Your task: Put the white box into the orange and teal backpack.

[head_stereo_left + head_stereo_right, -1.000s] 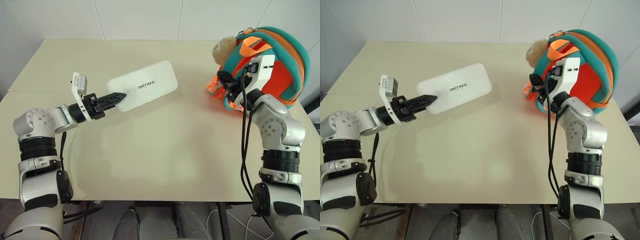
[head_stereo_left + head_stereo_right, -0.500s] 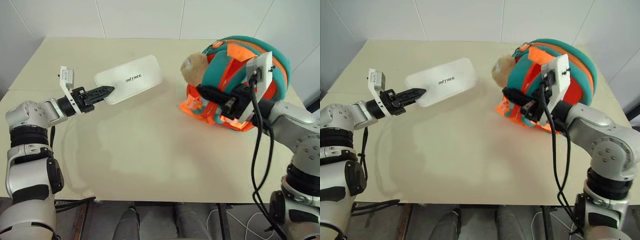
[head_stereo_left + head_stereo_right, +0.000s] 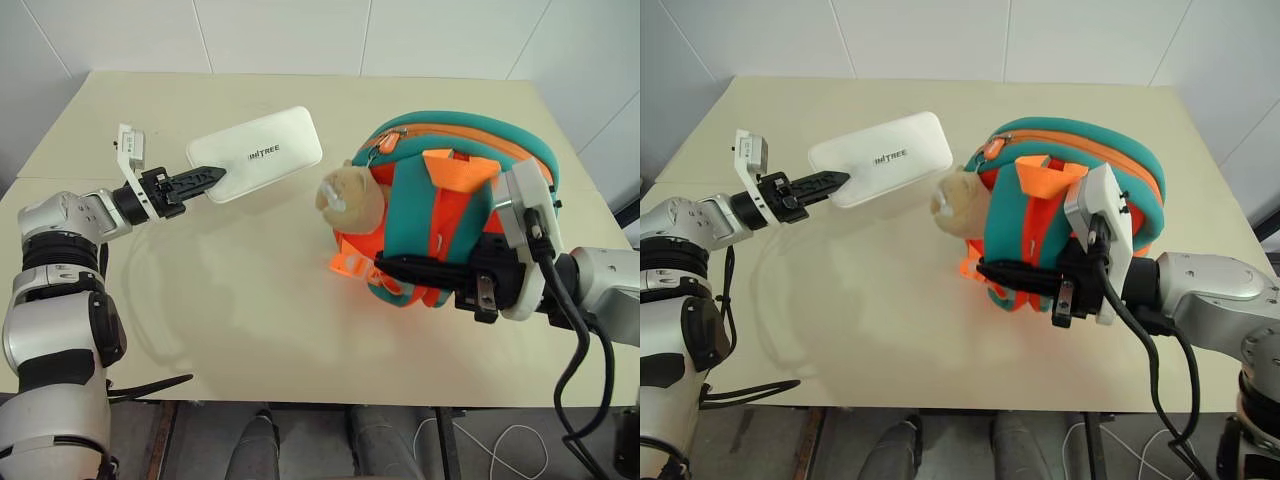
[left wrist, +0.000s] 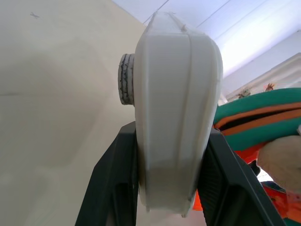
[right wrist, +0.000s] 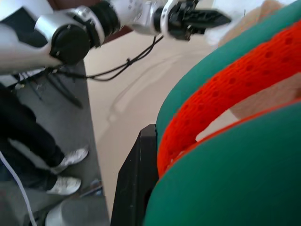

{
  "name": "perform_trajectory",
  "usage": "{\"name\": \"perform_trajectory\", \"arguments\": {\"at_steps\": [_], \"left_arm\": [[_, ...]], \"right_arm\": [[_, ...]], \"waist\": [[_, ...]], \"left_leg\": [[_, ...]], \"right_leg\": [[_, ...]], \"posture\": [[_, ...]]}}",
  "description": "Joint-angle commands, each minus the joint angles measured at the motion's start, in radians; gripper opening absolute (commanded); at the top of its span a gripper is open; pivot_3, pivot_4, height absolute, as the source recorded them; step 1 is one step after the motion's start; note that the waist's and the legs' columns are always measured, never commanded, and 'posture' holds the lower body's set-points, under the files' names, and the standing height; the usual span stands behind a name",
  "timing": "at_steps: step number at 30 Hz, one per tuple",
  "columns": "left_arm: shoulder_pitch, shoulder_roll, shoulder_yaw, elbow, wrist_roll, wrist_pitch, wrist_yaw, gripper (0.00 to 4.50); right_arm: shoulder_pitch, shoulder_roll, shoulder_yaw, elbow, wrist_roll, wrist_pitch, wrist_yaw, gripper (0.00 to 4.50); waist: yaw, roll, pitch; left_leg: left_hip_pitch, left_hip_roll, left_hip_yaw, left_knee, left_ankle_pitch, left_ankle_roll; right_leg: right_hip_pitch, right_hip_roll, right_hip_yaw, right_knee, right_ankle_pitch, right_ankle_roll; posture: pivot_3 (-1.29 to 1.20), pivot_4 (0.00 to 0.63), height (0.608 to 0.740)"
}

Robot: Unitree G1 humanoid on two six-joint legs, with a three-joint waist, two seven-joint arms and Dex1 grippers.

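Left pincer [image 3: 213, 178] is clamped on the short end of the white box [image 3: 262, 153], holding it up off the surface [image 3: 250, 300] in the upper left of the head frames, pretty much where it was a second ago. The big change is on the other side: the right pincer [image 3: 385, 265], closed on an orange strap of the orange and teal backpack [image 3: 450, 200], has dragged the bag from the far right edge in toward the middle, and the arm now lies across the lower right of the frame instead of standing up. The plush charm [image 3: 345, 197] now ends up facing the box, close to its near corner but not touching.

Box looks like smooth hard plastic, flat and long with rounded corners and dark lettering on top. From the left wrist you see its seamed edge squeezed between the two black fingers [image 4: 117, 188]. Backpack is soft and dome-shaped, teal padded edging, orange mesh webbing [image 5: 225, 99] up close, fuzzy beige charm.
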Motion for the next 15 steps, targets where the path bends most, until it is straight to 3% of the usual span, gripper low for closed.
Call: {"name": "perform_trajectory", "arguments": {"at_steps": [1,6,11,15], "left_arm": [[-0.047,0.017,0.01,0.006,0.011,-0.03,-0.052,1.26],[-0.041,0.024,-0.007,-0.022,0.03,-0.08,-0.137,1.26],[-0.013,0.046,0.026,-0.138,-0.014,-0.134,-0.255,1.26],[0.017,0.079,0.014,-0.285,-0.038,-0.079,-0.317,1.26]], "right_arm": [[0.012,-0.06,-0.009,-0.043,0.082,-0.045,0.054,0.0],[0.07,-0.131,-0.039,-0.012,0.043,-0.062,0.15,0.0],[0.146,-0.141,-0.05,0.03,-0.093,-0.106,0.223,0.0],[0.187,-0.136,-0.049,0.044,-0.135,-0.131,0.253,0.0]], "waist": [[0.0,0.0,0.0],[0.002,0.0,0.0],[0.005,0.0,0.0],[0.005,0.0,0.0]], "left_leg": [[0.0,0.0,0.0,0.0,0.0,0.0],[0.0,0.0,0.0,0.0,0.0,0.0],[0.0,0.0,0.0,0.002,0.0,0.0],[0.0,0.0,0.0,0.002,0.0,0.001]], "right_leg": [[0.0,0.0,0.0,0.0,0.0,0.0],[0.0,0.0,0.0,0.0,0.0,0.0],[0.0,0.0,-0.001,0.001,0.0,0.0],[0.0,0.0,0.0,0.002,0.0,0.0]], "posture": [[0.0,0.15,0.74],[0.0,0.15,0.74],[0.0,0.15,0.74],[0.0,0.15,0.74]]}}
